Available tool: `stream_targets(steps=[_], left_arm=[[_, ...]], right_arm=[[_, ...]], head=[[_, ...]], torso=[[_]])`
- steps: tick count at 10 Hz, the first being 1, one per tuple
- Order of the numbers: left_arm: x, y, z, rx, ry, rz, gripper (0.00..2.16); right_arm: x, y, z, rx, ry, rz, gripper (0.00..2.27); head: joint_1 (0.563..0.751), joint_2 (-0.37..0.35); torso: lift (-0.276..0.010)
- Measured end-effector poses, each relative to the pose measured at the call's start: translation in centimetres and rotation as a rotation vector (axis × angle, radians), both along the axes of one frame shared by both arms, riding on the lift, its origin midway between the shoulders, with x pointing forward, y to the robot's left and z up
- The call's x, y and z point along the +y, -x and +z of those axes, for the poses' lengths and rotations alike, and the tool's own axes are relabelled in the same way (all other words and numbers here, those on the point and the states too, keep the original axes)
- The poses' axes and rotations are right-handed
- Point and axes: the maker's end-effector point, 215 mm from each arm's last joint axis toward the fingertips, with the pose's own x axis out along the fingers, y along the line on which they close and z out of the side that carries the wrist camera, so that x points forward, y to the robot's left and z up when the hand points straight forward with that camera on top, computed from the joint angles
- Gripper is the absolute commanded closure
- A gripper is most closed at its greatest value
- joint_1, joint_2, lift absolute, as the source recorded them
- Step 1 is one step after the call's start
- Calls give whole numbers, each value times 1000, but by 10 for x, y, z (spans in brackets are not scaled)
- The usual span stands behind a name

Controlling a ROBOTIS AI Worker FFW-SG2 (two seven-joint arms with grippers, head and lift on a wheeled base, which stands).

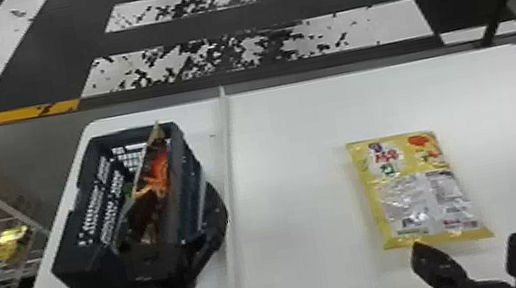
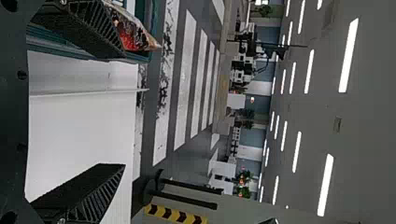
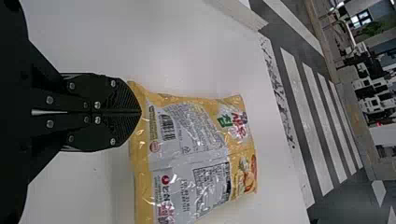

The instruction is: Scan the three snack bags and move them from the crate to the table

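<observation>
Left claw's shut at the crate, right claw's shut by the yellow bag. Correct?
No, the left claw at the crate is open: left wrist view shows its fingers apart. The right claw is indeed shut by the yellow bag.

Even light from bright ceiling strips (image 2: 326, 185), small glints on the yellow bag (image 3: 187, 135).

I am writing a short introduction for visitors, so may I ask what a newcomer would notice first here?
Probably the yellow snack bag on the white table, its near edge beside the right gripper. Next, the dark crate on the robot's left, with an orange-patterned bag standing inside.
</observation>
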Motion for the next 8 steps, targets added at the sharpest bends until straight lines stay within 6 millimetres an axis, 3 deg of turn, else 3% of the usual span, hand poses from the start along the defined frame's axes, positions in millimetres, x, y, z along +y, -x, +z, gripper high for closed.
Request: stream_targets(steps=[2,4,6,8], left_arm=[[-1,0,-1,0,2,-1,33],[-2,-3,0,-2,-1,-9,33],[-10,-14,-8,11,-3,-33,33],[-9,-16,-13,21,-4,-34,33]], right_arm=[[-6,-33,29,-79,1,-13,2071],[-28,-76,45,-156,36,-53,2071],[-64,-107,41,-190,74,-118,2067],[-74,-119,24,-175,94,-135,2071]], head=[[695,137],[695,98],[695,40],[695,9]], torso=[[-62],[-62],[-62],[-62]])
